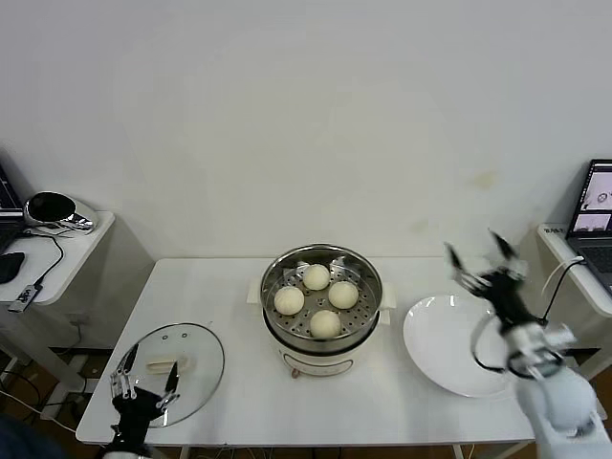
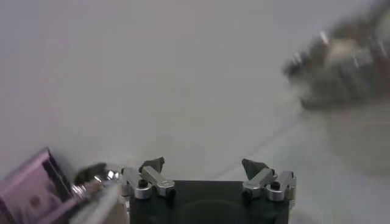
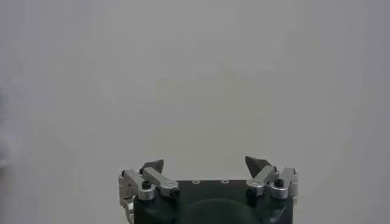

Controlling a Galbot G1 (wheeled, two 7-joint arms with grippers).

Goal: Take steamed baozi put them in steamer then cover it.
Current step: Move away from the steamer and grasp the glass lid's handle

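- Nearest the head camera, the left gripper point(image 1: 145, 384) hovers with jaws spread and empty over the near edge of the cover point(image 1: 172, 360), which lies flat on the table point(image 1: 239, 411), well apart from the steamer point(image 1: 322, 306)
- All four steamed baozi point(image 1: 316, 298) already sit on the steamer's perforated tray
- Risk, as I judge it: the cream handle point(image 1: 163, 364) is low and the glass slick, so an off-centre pinch could let the lid tilt or slip
- Right gripper point(image 1: 483, 268), open and empty, is raised above the white plate point(image 1: 445, 344)
- No legible brand or writing anywhere
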